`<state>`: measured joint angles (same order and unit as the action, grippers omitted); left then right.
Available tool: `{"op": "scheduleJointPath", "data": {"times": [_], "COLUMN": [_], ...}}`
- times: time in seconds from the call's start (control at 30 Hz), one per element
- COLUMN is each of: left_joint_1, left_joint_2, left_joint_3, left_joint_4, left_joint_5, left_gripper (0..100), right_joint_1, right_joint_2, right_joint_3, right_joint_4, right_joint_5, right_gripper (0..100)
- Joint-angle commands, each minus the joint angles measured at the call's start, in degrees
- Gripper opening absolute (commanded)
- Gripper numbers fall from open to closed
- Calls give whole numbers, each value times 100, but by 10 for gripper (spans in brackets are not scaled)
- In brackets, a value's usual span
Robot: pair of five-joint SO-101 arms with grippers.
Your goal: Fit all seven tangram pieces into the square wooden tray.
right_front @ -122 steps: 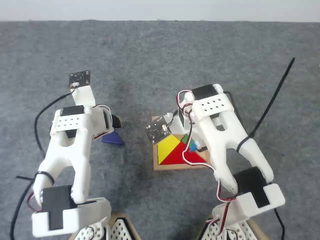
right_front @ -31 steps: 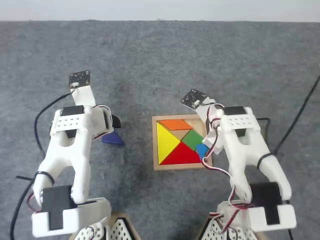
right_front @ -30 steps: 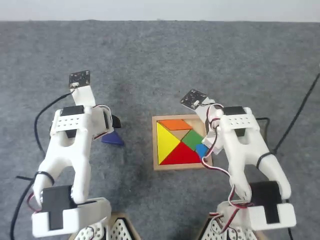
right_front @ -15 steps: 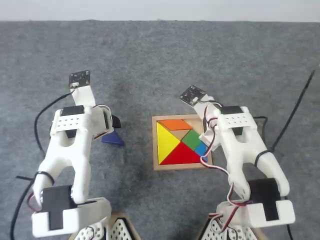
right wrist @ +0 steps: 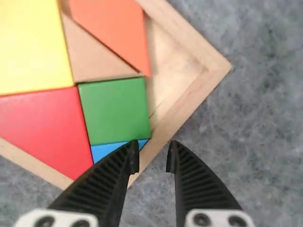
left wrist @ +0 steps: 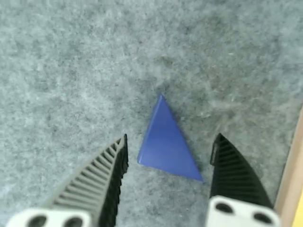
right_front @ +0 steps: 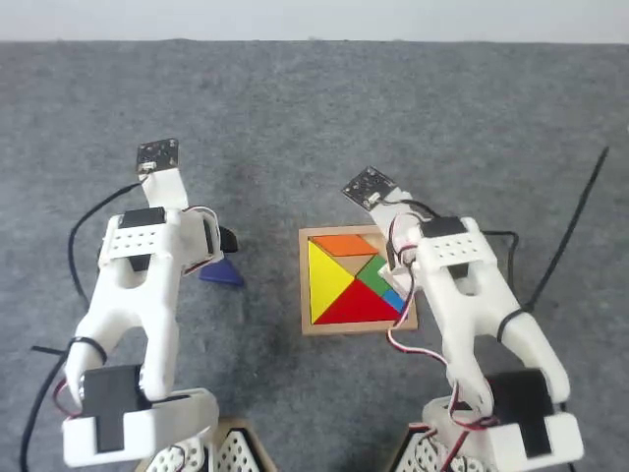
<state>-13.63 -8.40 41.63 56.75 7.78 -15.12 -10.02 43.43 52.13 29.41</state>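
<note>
Down near the table's (right_front: 295, 118) middle, the left claw (left wrist: 170, 139) is spread wide around the blue triangle (left wrist: 163, 127). The right claw (right wrist: 152, 144), just a crack apart, holds nothing above the tray (right wrist: 194, 42) rim.

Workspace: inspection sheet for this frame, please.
Surface: grey carpet.
Job's things: wooden tray holds orange piece, yellow piece, red piece, green piece, light blue piece, tan piece; corner gap bare; dark blue triangle outside on carpet.
Clutter: nothing seen.
Grippers: left gripper open, fingers either side of dark blue triangle; right gripper open narrowly, empty, at tray rim by light blue piece.
Cables: black cable beside right arm.
Surroundings: pale strip beyond carpet's far edge.
</note>
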Motion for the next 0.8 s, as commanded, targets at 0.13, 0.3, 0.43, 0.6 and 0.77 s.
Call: {"op": "scheduleJointPath", "data": {"times": [0.13, 0.3, 0.43, 0.6, 0.77], "left_joint_1": [211, 378, 352, 255, -44], "left_joint_2": [-255, -255, -246, -246, -123], "left_joint_3": [-1077, -1560, -1648, -1675, -1525], "left_joint_4": [651, 1108, 1319, 1890, 2136], "left_joint_5": [-396, -440, -721, -1319, -2163], "left_gripper": [276, 276, 274, 273, 273], "right_joint_1": [251, 233, 365, 1007, 1455], "right_joint_2": [-303, 233, 954, 347, -1077], "right_joint_3": [-299, -1538, -2391, -1284, 668], "right_joint_4": [-488, -180, 444, 75, -338], "right_joint_5": [-782, -905, -923, -976, -747], "right_gripper": [105, 106, 102, 101, 105]}}
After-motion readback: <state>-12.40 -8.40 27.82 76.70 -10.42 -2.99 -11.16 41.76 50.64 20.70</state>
